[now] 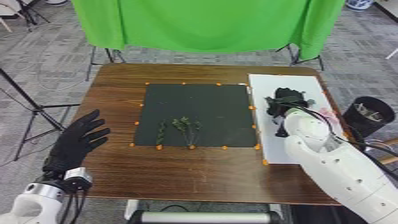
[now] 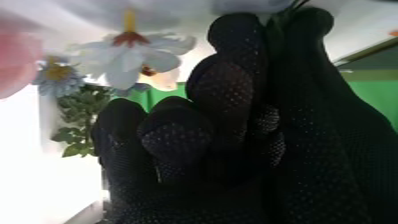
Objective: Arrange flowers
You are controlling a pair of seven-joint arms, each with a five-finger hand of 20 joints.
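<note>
A green stem (image 2: 282,17) was clamped between the thumb and fingers of the right hand (image 1: 287,94), at the upper right of the head view, over the white board (image 1: 274,86). The right wrist view showed a white flower (image 2: 131,49), a pink flower (image 2: 12,62), a blue flower (image 2: 59,80) and green leaves (image 2: 82,117) near that hand. On the dark mat (image 1: 200,102), mid-frame, lay a narrow sprig (image 1: 161,134) beside a leafy sprig (image 1: 186,127). The left hand (image 1: 69,145), fingers apart, hung at the left of the frame, at the edge of the brown table (image 1: 178,175). A green cloth (image 1: 209,25) hung across the top.
</note>
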